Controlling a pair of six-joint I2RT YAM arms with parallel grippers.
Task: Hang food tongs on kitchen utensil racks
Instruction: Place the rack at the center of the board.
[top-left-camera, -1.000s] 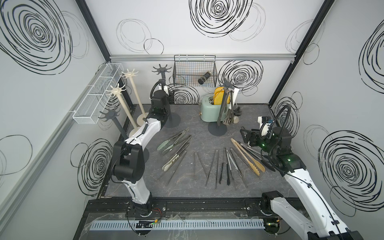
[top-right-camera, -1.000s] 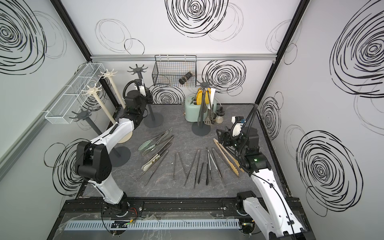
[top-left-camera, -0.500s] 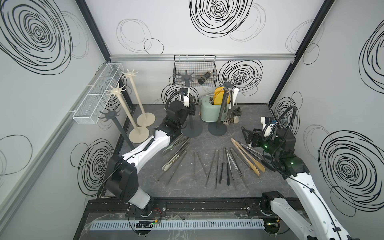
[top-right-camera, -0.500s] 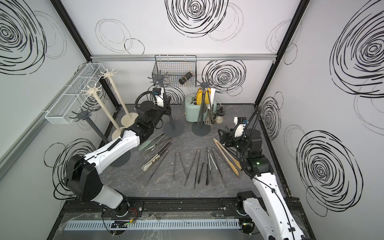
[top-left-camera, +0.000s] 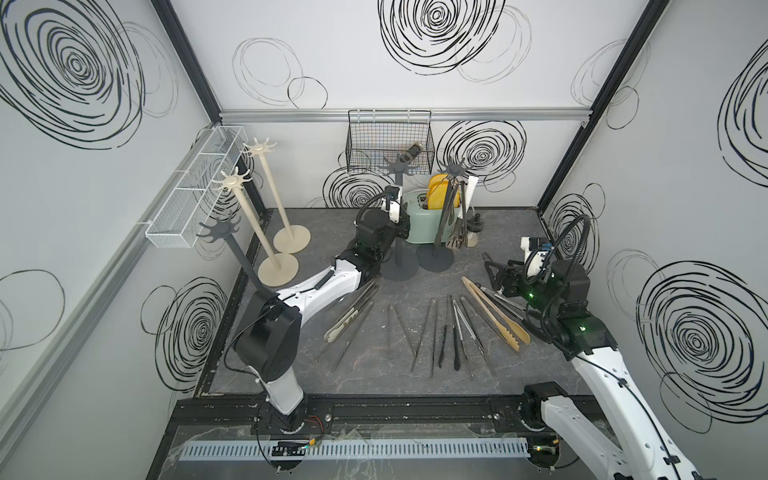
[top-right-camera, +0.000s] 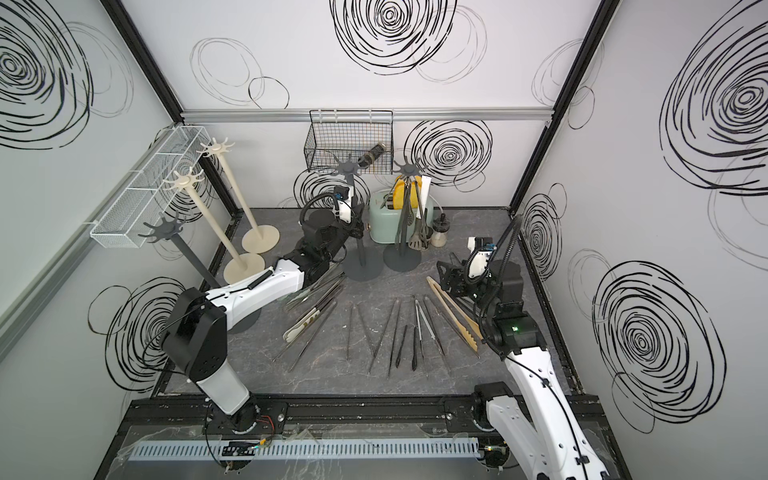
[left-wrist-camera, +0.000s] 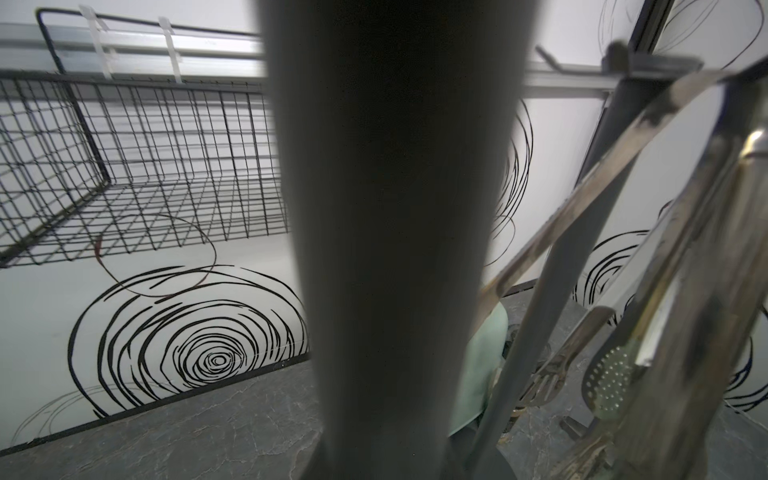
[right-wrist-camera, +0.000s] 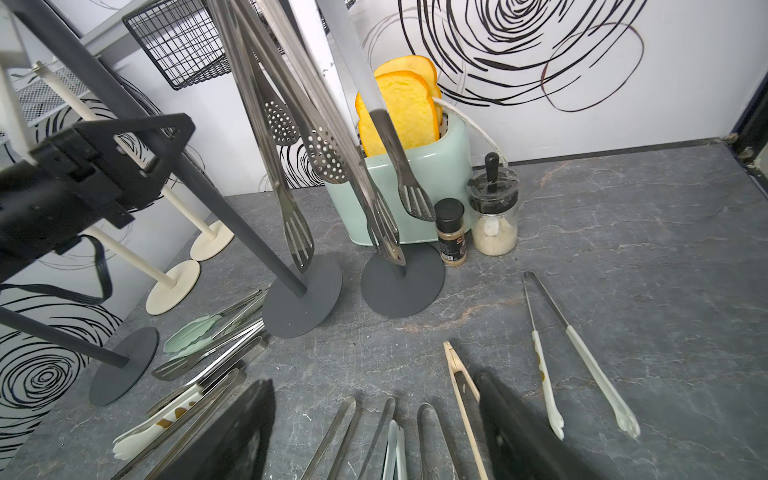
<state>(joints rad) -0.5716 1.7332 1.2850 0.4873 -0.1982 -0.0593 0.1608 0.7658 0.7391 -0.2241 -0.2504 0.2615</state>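
Rack (top-left-camera: 400, 249) moved: left gripper (top-left-camera: 395, 218), clenched on its pole, has carried it from back-left to centre, base now just beside loaded rack (top-left-camera: 435, 261). Judged: empty hooks now within reach. Right gripper (top-left-camera: 496, 276) released, hovering over loose tongs (top-left-camera: 432, 328) lying on table (top-left-camera: 374, 374). Dark marbled top, swirl-printed walls (top-left-camera: 415, 95).
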